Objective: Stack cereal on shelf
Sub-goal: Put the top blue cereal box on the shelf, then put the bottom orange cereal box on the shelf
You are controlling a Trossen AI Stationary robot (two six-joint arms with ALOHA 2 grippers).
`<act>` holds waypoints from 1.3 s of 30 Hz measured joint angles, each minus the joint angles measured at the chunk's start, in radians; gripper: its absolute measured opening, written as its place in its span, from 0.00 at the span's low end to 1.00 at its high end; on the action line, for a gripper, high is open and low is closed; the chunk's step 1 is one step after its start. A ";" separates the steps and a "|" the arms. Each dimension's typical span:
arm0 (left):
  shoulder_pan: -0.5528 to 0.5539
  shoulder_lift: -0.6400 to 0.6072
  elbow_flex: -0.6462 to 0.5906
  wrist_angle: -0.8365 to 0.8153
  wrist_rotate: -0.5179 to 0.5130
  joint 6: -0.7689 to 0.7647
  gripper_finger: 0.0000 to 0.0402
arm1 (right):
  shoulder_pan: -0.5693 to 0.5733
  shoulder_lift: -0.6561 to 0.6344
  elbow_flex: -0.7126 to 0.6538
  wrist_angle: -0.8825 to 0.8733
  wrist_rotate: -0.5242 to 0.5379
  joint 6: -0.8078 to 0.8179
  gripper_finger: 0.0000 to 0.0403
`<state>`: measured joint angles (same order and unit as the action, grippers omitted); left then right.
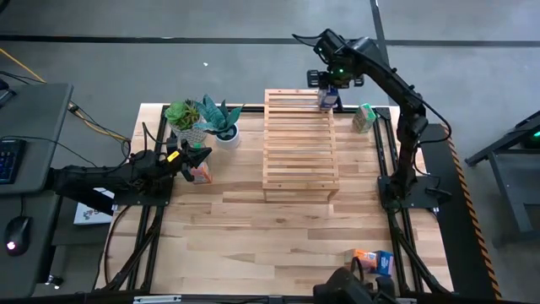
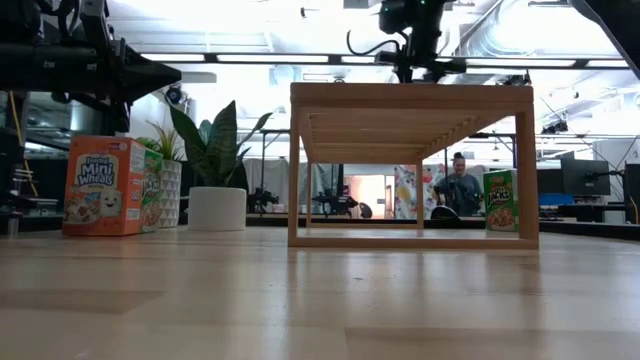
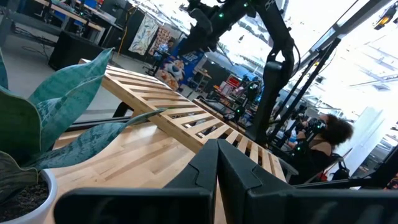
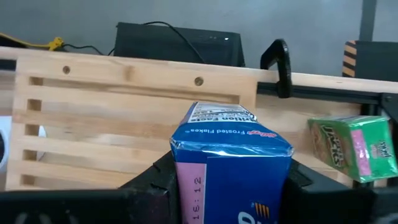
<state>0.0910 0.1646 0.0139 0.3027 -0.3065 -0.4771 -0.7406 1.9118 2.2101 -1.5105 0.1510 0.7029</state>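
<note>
A pale wood-plank table (image 1: 278, 228) stood on a grey workshop floor, seen from above. The slatted wooden shelf (image 1: 300, 143) sat at the table's middle rear. The right gripper (image 1: 328, 91) was poised over the shelf's far right corner, clamped on a blue cereal box (image 1: 326, 98). A green cereal box (image 1: 364, 117) stood on the table just right of the shelf. An orange cereal box (image 1: 200, 173) lay by the left gripper (image 1: 196, 158), beside two potted plants (image 1: 202, 121). Two more boxes lay near the front edge.

At table height, the shelf's top showed no box resting on it apart from the one at the right gripper; the orange box stood on the table at the left and the green box beyond the rack at the right.

The left wrist view showed that gripper's fingers pressed together, holding nothing.

The right wrist view showed the blue box gripped between the fingers, above the slats.

Judging from this, stacking had barely begun: no box appeared released yet, and several waited.
</note>
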 joint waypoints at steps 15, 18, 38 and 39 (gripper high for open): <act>0.000 0.000 0.000 0.000 0.000 0.000 0.00 | 0.017 0.000 -0.001 0.001 0.023 0.005 0.58; 0.000 0.000 0.000 0.000 0.000 -0.001 0.00 | 0.017 0.000 -0.001 0.005 0.026 0.003 0.59; 0.000 0.000 0.000 0.000 0.000 -0.001 0.00 | 0.020 -0.201 0.002 0.054 -0.034 -0.107 0.60; 0.000 0.000 0.000 0.000 0.000 0.000 0.00 | 0.024 -0.222 0.002 0.048 -0.041 -0.123 0.60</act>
<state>0.0910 0.1644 0.0139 0.3027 -0.3061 -0.4770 -0.7161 1.6901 2.2126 -1.4621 0.1105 0.5794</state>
